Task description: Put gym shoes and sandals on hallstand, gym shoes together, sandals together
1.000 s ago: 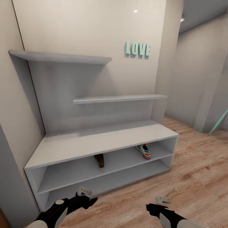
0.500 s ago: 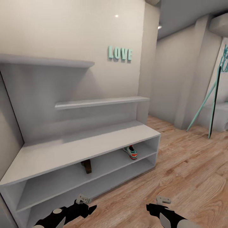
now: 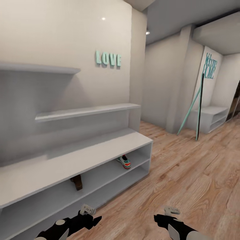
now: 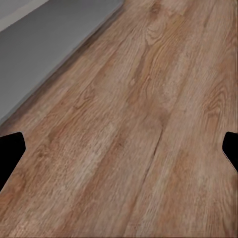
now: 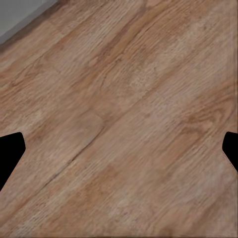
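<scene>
Lighting: even, soft, moderately bright indoor render. Highlights: small ceiling-lamp glints at top centre, on the wall (image 3: 103,19) and ceiling. Shadows: grey shading under the hallstand (image 3: 83,150) shelves, left half. Sharpness: head view crisp; wrist views soft, corridor floor (image 4: 148,124) grain smeared.

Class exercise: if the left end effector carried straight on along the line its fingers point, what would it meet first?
Most likely the corridor floor: the left end effector, open and empty, faces bare wood planks. The hallstand lies off to one side.
</scene>
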